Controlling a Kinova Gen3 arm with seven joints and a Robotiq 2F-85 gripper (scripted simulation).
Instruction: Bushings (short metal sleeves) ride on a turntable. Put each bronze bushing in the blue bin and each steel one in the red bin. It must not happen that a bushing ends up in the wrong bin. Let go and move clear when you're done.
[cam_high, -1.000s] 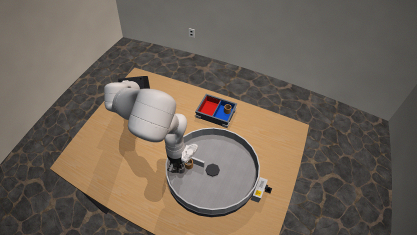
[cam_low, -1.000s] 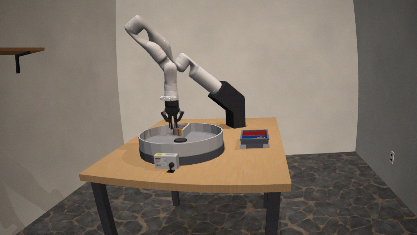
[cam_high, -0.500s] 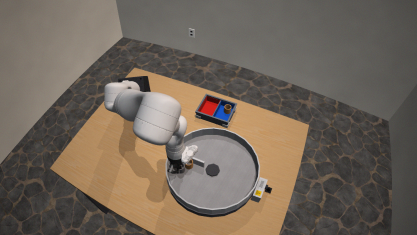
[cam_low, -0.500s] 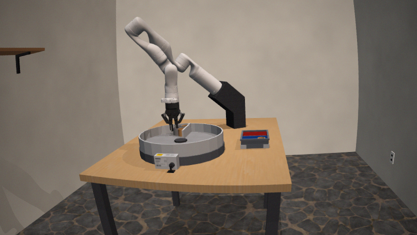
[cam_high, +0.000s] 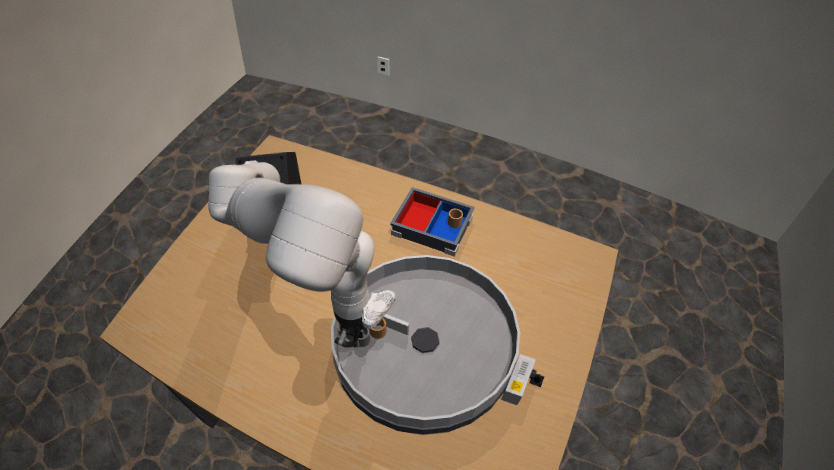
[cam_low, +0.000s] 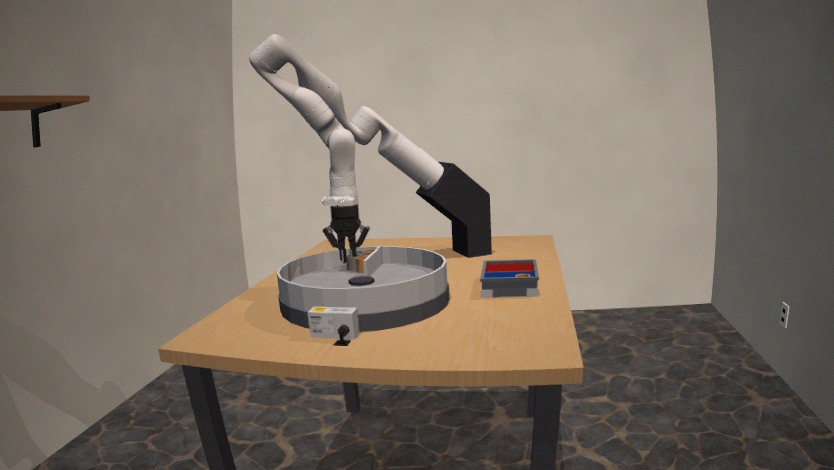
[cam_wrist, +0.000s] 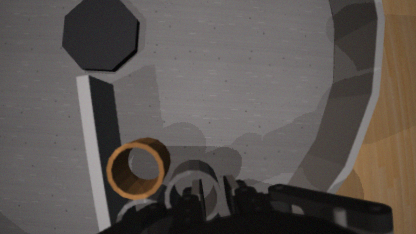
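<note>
The gripper (cam_high: 349, 342) (cam_low: 347, 259) (cam_wrist: 213, 190), slightly parted, holds nothing; the steel bushing (cam_high: 365, 335) (cam_low: 351, 265) (cam_wrist: 170, 192) looks stiff, slick, best pinched across its right wall.

Turntable (cam_high: 428, 422) (cam_low: 373, 302) (cam_wrist: 354, 75) fills most of view, its raised wall curving along right; wooden table (cam_high: 204, 280) (cam_low: 478, 350) (cam_wrist: 401, 90) beyond wall. Dark octagonal hub (cam_high: 425, 339) (cam_low: 361, 280) (cam_wrist: 101, 35) at far left. Pale divider (cam_high: 397, 324) (cam_low: 372, 261) (cam_wrist: 89, 145) runs from near hub toward near side. Bronze bushing (cam_high: 378, 334) (cam_low: 361, 264) (cam_wrist: 162, 156) upright just right of divider. Steel bushing (cam_high: 365, 337) (cam_low: 351, 263) (cam_wrist: 194, 166) right of bronze one. Another grey ring (cam_wrist: 131, 205) nearer, mostly hidden. Gripper (cam_high: 349, 342) (cam_low: 347, 258) (cam_wrist: 213, 190) at near edge, fingers slightly apart, overlapping steel bushing in view; contact unclear.
</note>
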